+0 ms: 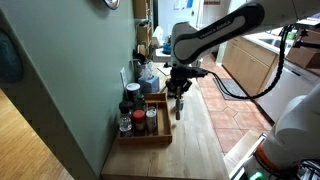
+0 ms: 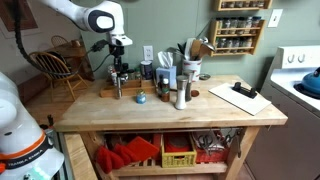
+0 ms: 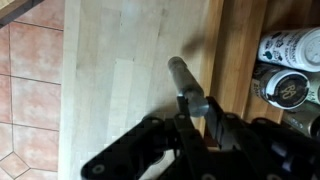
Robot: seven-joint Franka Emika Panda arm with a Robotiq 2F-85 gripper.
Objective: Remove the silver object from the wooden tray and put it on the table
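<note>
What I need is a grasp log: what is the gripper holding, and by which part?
The silver object, a slim cylinder, gripped by the fingers at its upper end; the rest sticks out over the table, beside the wooden tray.

Hardly any word, number or brand can be read anywhere. Two round jar lids (image 3: 288, 48), one white and one dark, in the shallow light-wood tray (image 3: 238, 60), close to its side wall, carry print too blurred to make out, but for a couple of large characters on the dark one. The labels on the small spice jars (image 2: 243, 22) in the wooden wall rack (image 2: 241, 47) are too small to read.
</note>
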